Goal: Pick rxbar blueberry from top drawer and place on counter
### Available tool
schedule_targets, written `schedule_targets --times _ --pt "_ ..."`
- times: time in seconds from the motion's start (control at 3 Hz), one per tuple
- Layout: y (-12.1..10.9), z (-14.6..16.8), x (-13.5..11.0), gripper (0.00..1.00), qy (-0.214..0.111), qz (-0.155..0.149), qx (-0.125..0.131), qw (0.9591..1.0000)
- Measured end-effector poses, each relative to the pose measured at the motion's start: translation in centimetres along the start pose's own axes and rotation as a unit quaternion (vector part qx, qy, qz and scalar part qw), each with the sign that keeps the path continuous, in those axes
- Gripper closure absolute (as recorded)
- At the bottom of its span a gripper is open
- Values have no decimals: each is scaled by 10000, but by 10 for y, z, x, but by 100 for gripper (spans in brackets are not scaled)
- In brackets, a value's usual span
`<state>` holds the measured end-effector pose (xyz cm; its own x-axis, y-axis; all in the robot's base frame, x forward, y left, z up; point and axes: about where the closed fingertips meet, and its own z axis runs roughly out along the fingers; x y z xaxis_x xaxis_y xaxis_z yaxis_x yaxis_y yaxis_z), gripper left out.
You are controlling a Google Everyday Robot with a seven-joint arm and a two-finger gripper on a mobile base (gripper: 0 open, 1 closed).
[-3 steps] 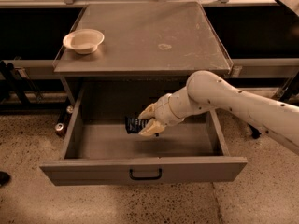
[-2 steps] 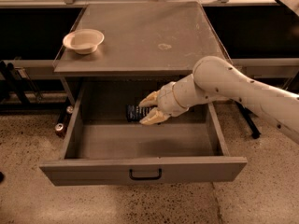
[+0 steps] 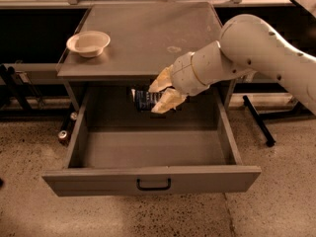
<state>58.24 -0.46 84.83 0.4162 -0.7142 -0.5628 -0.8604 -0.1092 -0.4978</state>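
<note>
The top drawer (image 3: 148, 179) stands pulled open, its black handle (image 3: 153, 184) at the front centre, its floor bare. My gripper (image 3: 157, 96) hangs above the drawer's back part, just below the counter's front edge. It is shut on the rxbar blueberry (image 3: 144, 99), a dark navy bar with pale lettering that sticks out to the left of the fingers (image 3: 167, 102). The bar is lifted off the drawer floor. The counter (image 3: 143, 38) is the flat grey top above, with a pale smudge (image 3: 173, 49) near its middle.
A white bowl (image 3: 89, 43) sits on the counter's left side. A can (image 3: 63, 136) lies on the speckled floor left of the cabinet. A black bar (image 3: 257, 120) lies on the floor at the right. Dark shelving runs behind.
The gripper has risen from low inside the drawer to near the counter's front edge, carrying the bar up with it.
</note>
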Motion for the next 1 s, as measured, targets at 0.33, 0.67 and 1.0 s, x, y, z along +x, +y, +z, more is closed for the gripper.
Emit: schedule_targets --times 0.33,0.67,1.0 --pt "0 0 0 100 0 0 0 10000" --pt "-12 -3 2 100 -72 58 162 9998" --pt "-51 -10 13 100 -151 15 421 9990"
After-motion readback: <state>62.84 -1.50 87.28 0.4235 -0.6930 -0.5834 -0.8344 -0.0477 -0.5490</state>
